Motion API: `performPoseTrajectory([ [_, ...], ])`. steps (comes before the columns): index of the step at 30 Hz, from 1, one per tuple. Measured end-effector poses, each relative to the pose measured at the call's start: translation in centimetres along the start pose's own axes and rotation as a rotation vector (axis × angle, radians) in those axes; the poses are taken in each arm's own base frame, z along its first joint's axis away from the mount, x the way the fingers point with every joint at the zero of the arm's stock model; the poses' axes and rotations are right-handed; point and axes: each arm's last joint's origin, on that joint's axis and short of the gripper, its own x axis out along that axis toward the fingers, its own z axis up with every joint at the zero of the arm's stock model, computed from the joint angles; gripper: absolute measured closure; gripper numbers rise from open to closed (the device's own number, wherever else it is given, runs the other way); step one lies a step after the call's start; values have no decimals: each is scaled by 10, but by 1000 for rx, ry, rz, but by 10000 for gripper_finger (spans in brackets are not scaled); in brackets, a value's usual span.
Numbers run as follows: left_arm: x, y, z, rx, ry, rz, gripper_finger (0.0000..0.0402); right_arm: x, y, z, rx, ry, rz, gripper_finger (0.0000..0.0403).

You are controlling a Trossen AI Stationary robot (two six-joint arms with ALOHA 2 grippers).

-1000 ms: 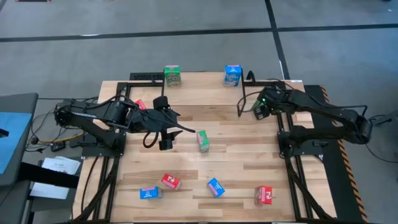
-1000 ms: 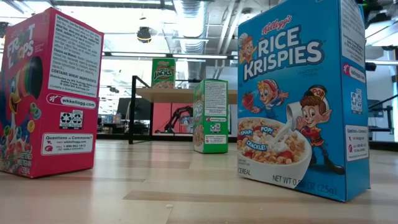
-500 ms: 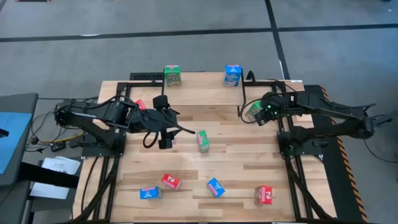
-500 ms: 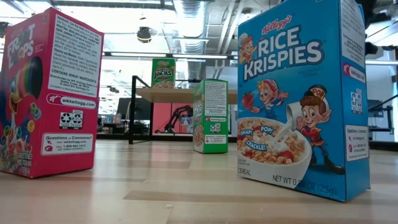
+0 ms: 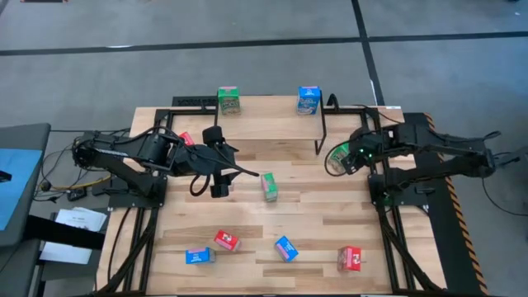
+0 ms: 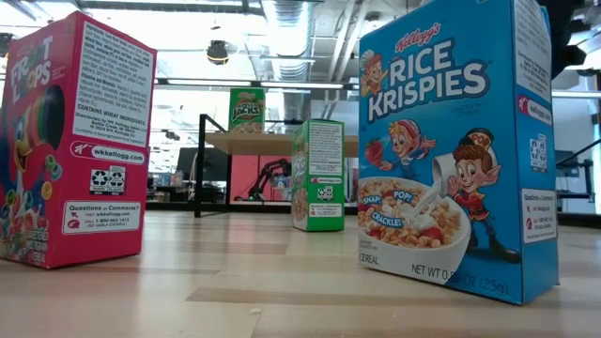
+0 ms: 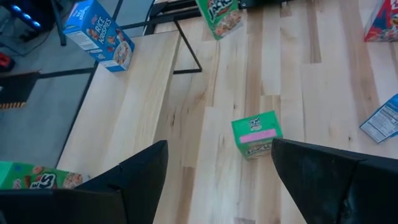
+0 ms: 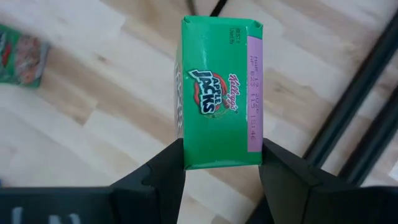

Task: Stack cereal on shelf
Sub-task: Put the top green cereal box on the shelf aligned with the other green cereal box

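Right wrist view: right gripper (image 8: 222,167) clamps green cereal box (image 8: 221,93).

A robotics lab or test hall. Grey concrete floor (image 5: 247,66) surrounds the wooden bench (image 5: 272,206), and the low view shows exposed ceiling ducts (image 6: 286,23), strip lights and red partitions (image 6: 254,174) behind.

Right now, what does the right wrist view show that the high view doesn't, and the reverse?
Right wrist only: the Apple Jacks print and pink label on the green box that the right gripper is shut on.

High only: the shelf with a green box on shelf and a blue box on shelf, the left gripper open near the table's middle, and red and blue boxes along the near edge.

Both: the held green box, and another green box on table on the tabletop.
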Motion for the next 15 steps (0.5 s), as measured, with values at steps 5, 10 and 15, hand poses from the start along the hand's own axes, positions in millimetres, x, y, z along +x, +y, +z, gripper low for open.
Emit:
performPoseTrajectory([
  [5,0,0,0,-5,0,-11,125,-2,6,-6,-16,23,44,200],
  [10,0,-2,0,-6,0,-57,125,-4,16,-12,-62,20,118,200],
  [15,0,-3,1,16,-6,-114,125,-9,31,-13,-115,-40,246,200],
])
